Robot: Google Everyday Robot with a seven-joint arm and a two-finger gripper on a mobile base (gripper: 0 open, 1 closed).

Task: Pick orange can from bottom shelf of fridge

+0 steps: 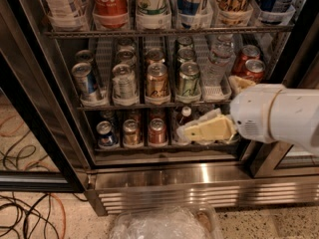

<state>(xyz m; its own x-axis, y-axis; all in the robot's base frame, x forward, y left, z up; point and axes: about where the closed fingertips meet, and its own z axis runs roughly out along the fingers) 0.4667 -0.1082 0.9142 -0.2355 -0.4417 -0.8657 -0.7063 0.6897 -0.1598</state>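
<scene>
The fridge (199,177) stands open in front of me, racks full of drinks. On the bottom shelf (149,147) the orange can (131,132) stands second from the left, between a blue can (105,134) and a redder can (157,131). A small bottle (185,116) stands right of the redder can. My gripper (212,108) reaches in from the right at bottom-shelf height, open and empty. Its lower cream finger (207,128) points left in front of the small bottle, well right of the orange can. The cans behind it are hidden.
The middle rack holds rows of cans (156,81) and a clear bottle (218,59); two red cans (251,66) sit at its right end. A black door frame (35,108) stands at the left. Cables (25,215) lie on the floor. A crumpled plastic bag (164,225) is below.
</scene>
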